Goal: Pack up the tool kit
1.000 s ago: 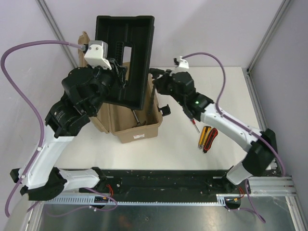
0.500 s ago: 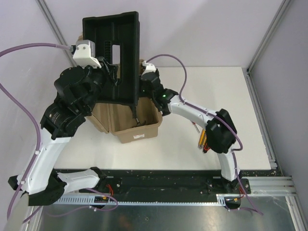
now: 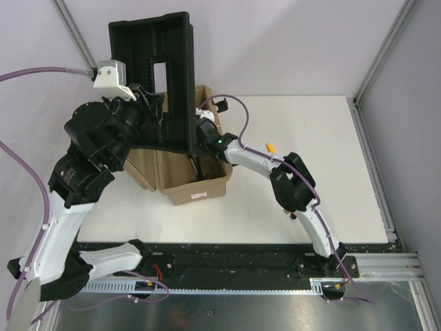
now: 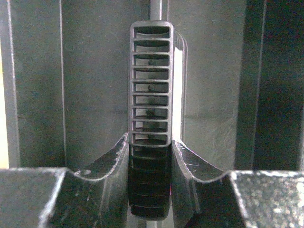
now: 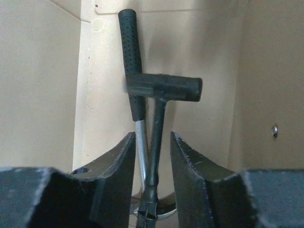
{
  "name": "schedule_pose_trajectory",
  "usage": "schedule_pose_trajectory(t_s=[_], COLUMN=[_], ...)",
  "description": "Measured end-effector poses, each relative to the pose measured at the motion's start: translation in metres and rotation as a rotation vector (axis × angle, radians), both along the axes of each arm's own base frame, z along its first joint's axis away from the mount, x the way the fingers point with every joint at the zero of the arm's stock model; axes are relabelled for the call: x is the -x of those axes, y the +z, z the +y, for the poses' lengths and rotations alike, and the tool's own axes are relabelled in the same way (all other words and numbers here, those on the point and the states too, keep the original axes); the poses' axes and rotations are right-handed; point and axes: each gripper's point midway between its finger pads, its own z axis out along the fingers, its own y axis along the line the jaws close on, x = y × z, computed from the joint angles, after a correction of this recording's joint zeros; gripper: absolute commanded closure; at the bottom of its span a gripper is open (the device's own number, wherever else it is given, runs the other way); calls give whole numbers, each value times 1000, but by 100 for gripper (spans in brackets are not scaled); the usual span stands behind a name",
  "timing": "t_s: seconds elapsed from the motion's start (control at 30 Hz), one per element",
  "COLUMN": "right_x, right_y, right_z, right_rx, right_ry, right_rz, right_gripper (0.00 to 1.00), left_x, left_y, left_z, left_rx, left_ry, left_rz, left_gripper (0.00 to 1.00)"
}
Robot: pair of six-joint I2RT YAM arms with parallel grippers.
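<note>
Jaws parted, right gripper (image 5: 151, 145) around T-handle tool (image 5: 164, 88); left gripper (image 4: 150, 142) clamping tray (image 4: 149, 71).

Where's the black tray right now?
In the top view, upper left: the black tray stands nearly upright above the tan toolbox, its ribbed handle clamped in the left gripper.

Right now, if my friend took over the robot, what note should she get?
Left gripper: shut on the ribbed handle of the black inner tray, held above the toolbox.
Right gripper: open, inside the toolbox, jaws either side of the T-handle tool.
Done: T-handle tool and hammer stand in the toolbox.
To do: pack the small yellow item on the table, seat the tray.
</note>
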Motion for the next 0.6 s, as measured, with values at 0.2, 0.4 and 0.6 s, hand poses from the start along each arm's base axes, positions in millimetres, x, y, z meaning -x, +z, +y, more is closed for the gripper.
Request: schedule_pose_trajectory(t_s=[0.2,0.4,0.6], right_x=[1,21,45], right_y=[4,38,134], right_z=[3,-1,-44], right_rx=[1,-70,-210], right_ry=[8,48,35], right_rz=[-27,-68,-194], right_gripper=[38,37,37], left_x=[2,1,4], left_y=[5,14,31], left_z=[-3,-4,-1], left_rx=[12,22,45], left_ry=[-20,-23,-23], left_rz=[-7,-21,-50], left_gripper=[100,100,100])
